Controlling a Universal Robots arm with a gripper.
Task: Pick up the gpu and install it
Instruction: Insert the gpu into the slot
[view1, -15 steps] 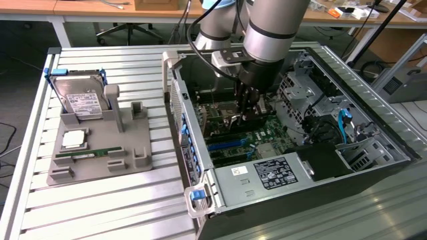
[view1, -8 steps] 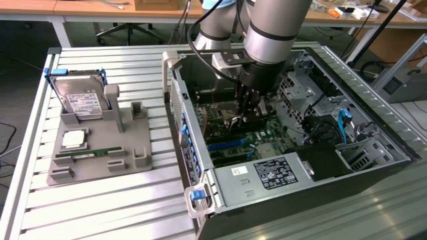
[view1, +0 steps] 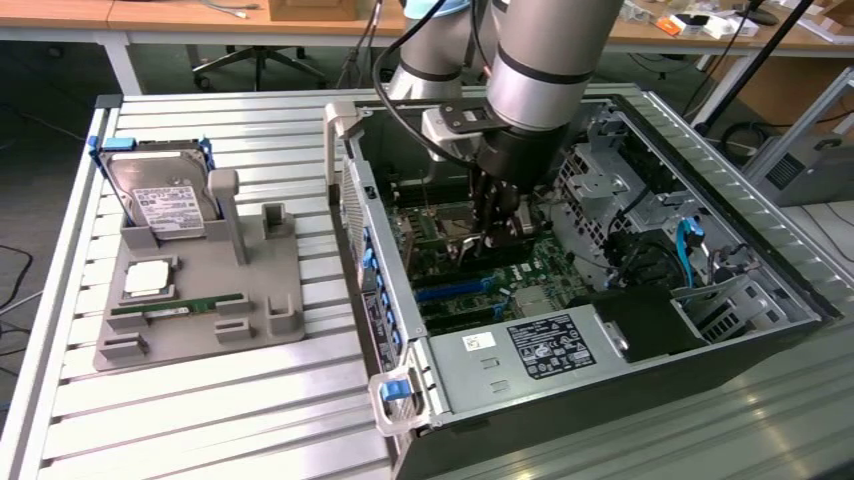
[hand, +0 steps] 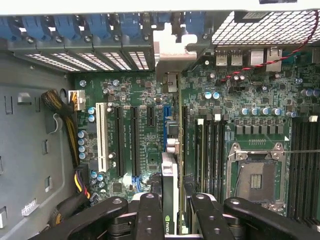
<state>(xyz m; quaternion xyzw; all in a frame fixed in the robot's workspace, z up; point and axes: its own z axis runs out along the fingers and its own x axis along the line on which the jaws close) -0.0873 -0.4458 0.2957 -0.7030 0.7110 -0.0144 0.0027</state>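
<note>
My gripper (view1: 505, 232) reaches down into the open computer case (view1: 694, 150), just above the motherboard (view1: 501, 275). In the wrist view the gripper (hand: 175, 220) is shut on the gpu (hand: 170, 192). The thin dark card is seen edge-on between the two black fingers (hand: 150, 215). Its silvery end bracket (hand: 172, 52) reaches the rear slot openings of the case. The card stands upright in line with the blue expansion slot (hand: 165, 127); I cannot tell whether its edge touches the slot.
Outside the case, a grey fixture (view1: 200, 310) carries a hard drive (view1: 163, 200), a processor (view1: 147, 280) and a green memory stick (view1: 180, 305). Inside are the power supply (view1: 534, 350), the processor socket (hand: 255, 172), memory slots (hand: 212, 145), a white slot (hand: 101, 137) and cable bundles (hand: 60, 110).
</note>
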